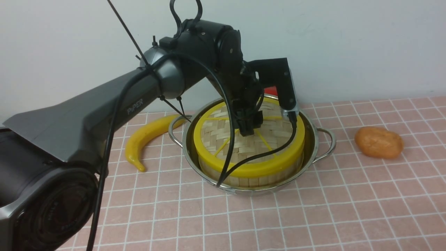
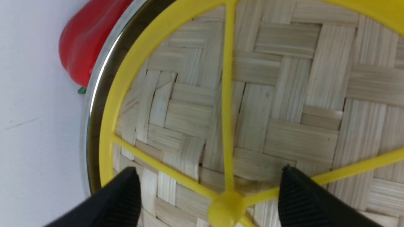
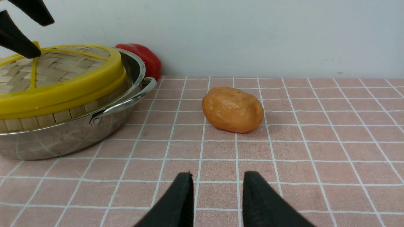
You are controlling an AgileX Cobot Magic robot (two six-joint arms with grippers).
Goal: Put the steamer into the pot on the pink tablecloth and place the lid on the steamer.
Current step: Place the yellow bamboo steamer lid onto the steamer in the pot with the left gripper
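The lid [image 1: 275, 139], a woven bamboo disc with a yellow rim and spokes, lies on the steamer [image 1: 244, 179]. The steamer sits inside the steel pot [image 1: 315, 150] on the pink tablecloth [image 1: 313, 209]. My left gripper [image 1: 247, 130] points down over the lid's middle. In the left wrist view this gripper [image 2: 209, 168] is open, its fingers standing either side of the yellow hub [image 2: 225, 209] and holding nothing. The steamer's contents are hidden under the lid. My right gripper [image 3: 217, 173] hangs low over the cloth to the pot's right, open and empty.
A yellow banana [image 1: 139, 143] lies left of the pot. An orange-brown potato [image 1: 378, 142] lies to its right, ahead of the right gripper. A red pepper [image 3: 145, 58] sits behind the pot against the white wall.
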